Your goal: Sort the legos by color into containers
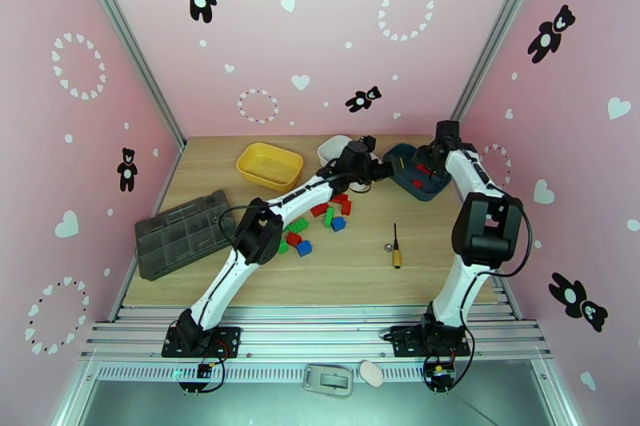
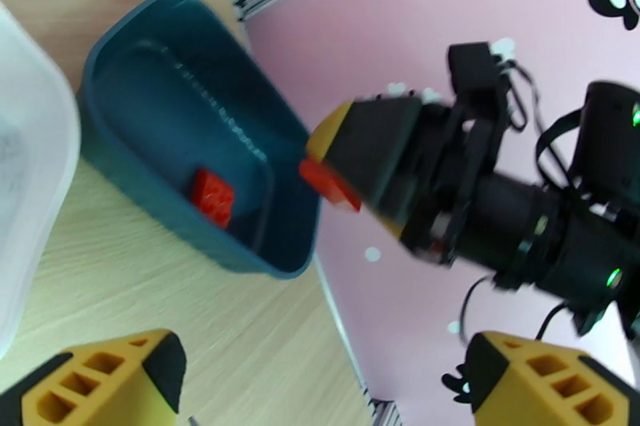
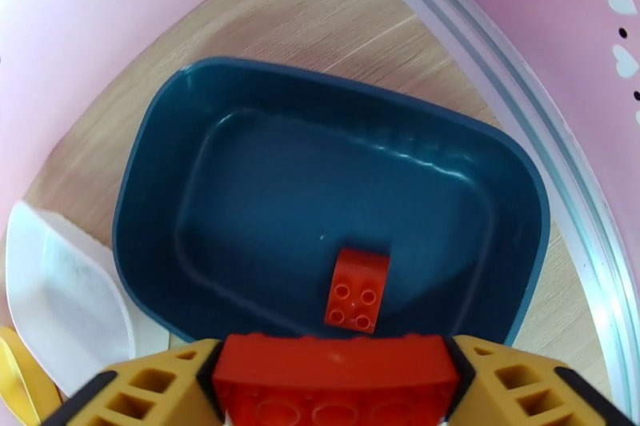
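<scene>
Right gripper (image 3: 336,388): clamped tight on a red lego (image 3: 336,364), yellow pads pressed against both ends of the brick, nothing else in the grasp. Hangs over the near edge of the dark teal bin (image 3: 160,204), with the brick held clear of the bin floor. On that floor, a second red lego (image 3: 358,289), four studs showing, lying loose near the same edge and apart from the held one. Left gripper (image 2: 320,376): spread wide, yellow fingers (image 2: 104,384) far apart with nothing between them, poised over the wooden table (image 2: 200,324) between the teal bin and the white bin (image 2: 24,180), camera turned toward the other arm's wrist. Other legos (image 1: 320,220): red, green and blue, strewn mid-table on bare wood in front of the bins, beside and partly under the left forearm. Yellow bin (image 1: 270,164): at the far side of the table, just left of the white one. Screwdriver (image 1: 395,250): flat on the table to the right of the strewn bricks, yellow handle toward the arm bases. Grey organizer box (image 1: 182,232): at the left edge of the table, well apart from the bins.
</scene>
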`<control>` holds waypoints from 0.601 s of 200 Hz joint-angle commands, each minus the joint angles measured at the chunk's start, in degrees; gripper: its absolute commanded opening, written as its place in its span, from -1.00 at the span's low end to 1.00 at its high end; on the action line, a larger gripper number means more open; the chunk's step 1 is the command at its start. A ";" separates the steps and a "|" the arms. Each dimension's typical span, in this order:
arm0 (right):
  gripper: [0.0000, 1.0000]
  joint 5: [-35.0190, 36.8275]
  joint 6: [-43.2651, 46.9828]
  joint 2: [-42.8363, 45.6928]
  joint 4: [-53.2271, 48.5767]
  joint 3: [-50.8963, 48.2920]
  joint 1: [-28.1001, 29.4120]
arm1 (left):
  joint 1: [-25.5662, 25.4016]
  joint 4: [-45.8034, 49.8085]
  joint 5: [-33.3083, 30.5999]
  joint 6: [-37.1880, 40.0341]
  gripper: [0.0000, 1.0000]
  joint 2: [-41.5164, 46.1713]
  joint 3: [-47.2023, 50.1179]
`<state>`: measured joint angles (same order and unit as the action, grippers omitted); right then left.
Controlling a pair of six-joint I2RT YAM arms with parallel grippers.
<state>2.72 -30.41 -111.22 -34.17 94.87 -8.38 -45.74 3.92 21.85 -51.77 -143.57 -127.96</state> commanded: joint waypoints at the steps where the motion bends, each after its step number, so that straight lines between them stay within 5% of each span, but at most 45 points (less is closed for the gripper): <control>1: 0.54 0.23 0.84 0.39 -1.86 1.83 -0.23 | -0.02 -0.13 -1.92 2.57 0.97 6.37 4.57; 61: 0.51 -1.73 1.24 8.67 1.62 -7.03 2.31 | 0.10 -3.43 -10.50 6.79 0.96 20.19 23.46; 120: 0.45 -0.79 3.17 15.60 2.35 -15.51 13.53 | 3.17 -0.61 -20.22 12.84 0.96 36.87 47.38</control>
<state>1.61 -28.47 -99.26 -32.42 83.05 0.84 -44.91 2.13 7.42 -42.48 -112.77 -89.67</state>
